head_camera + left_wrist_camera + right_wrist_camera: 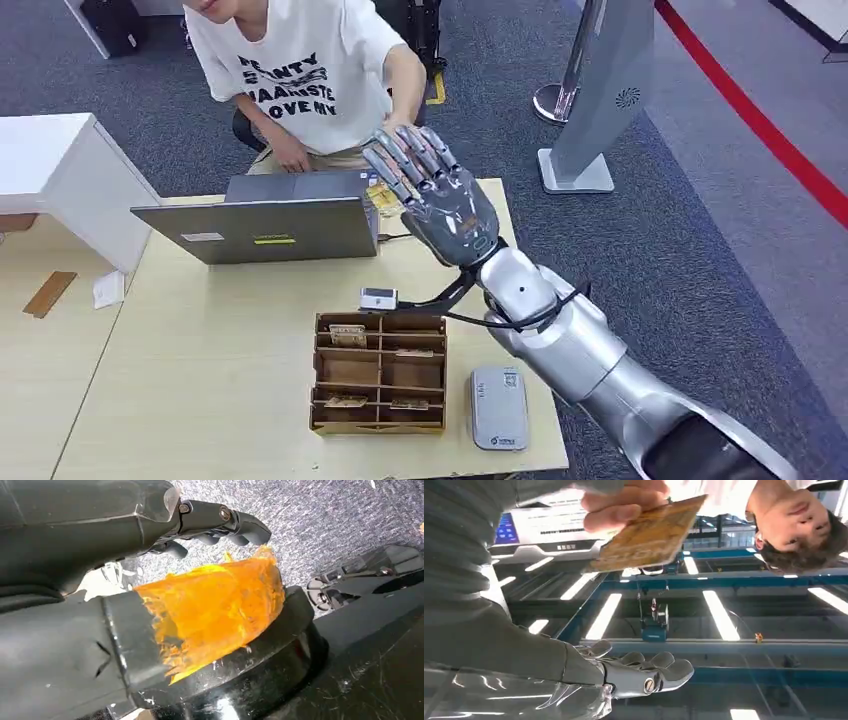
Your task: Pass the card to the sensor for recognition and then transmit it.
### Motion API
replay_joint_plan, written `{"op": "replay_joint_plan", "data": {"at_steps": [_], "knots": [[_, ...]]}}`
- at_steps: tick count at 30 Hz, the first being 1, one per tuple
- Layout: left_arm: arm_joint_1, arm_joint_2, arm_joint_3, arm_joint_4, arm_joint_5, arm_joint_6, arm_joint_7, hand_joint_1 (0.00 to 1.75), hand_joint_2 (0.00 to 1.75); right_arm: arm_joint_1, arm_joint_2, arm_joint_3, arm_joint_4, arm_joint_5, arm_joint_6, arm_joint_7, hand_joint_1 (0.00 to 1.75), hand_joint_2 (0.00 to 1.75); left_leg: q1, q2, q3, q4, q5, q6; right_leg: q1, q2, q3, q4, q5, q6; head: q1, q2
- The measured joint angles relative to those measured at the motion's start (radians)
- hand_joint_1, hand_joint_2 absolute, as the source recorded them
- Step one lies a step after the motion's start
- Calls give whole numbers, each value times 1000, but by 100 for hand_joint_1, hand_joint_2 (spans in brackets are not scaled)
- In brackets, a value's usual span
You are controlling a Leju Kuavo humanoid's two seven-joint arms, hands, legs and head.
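Card (651,535), tan and printed with fine lines, sits between a person's fingers (624,507) in the right wrist view, held just off the robot's right hand (644,672); nothing of the robot's touches it. How far along that puts the job, these pictures leave open: whether the person is offering the card or has just been given it, and whether the card passed the sensor, cannot be read from this moment alone. What is left for the arm to do hangs on that.

From the left of the head view: a white cabinet (60,170), then the pale wooden table (200,380) with an open grey laptop (265,225) on it, behind which the person in a white printed shirt (295,75) sits. In front of the laptop lie a brown cardboard organiser (380,372) with a few tan cards in its compartments, and a flat grey reader (499,407) near the table's corner; whether that is the sensor I cannot tell. Above them the right hand is raised over the far side of the table toward the person, palm away from the camera, fingers straight and spread, holding nothing. At the right stands a grey kiosk (600,95) on dark carpet.

The left hand (150,545) hangs low over carpet, its dark fingers open with nothing seen in them, beside an orange-taped thumb.
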Motion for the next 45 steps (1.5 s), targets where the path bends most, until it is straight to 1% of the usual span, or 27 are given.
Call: {"op": "replay_joint_plan", "data": {"at_steps": [4,13,31,34,36,37,39,41,45], "knots": [[-1,0,0,0,0,0,0,0,0,-1,5,-21,17,-2,-6,0,175,175,0,0,0,0,0,0,0,0,0,0,0,0,0,0],[-4,0,0,0,0,0,0,0,0,-1,10,-37,38,-2,-10,-1,175,175,0,0,0,0,0,0,0,0,0,0,0,0,0,0],[-5,0,0,0,3,1,0,0,0,4,14,-41,40,-5,-9,-1,175,175,0,0,0,0,0,0,0,0,0,0,0,0,0,0],[-5,0,0,0,10,2,0,0,0,20,21,-55,36,-56,-5,-23,175,175,0,0,0,0,0,0,0,0,0,0,0,0,0,0],[-4,0,0,0,21,4,-2,0,0,41,29,-71,20,-153,17,-59,175,175,0,0,0,0,0,0,0,0,0,0,0,0,0,0],[-4,0,0,0,28,6,-6,0,0,58,35,-79,1,-227,41,-80,175,175,0,0,0,0,0,0,0,0,0,0,0,0,0,0],[-2,0,0,0,48,9,-13,0,0,104,55,-105,-59,-428,114,-123,175,175,0,0,0,0,0,0,0,0,0,0,0,0,0,0],[4,0,0,0,73,16,-22,0,0,155,75,-129,-136,-670,226,-151,175,175,0,0,0,0,0,0,0,0,-1,0,0,0,0,0],[15,2,2,0,120,24,-30,0,0,245,106,-163,-277,-1157,450,-163,175,175,0,0,-1,0,0,0,0,0,-1,0,-1,0,0,0]]}}
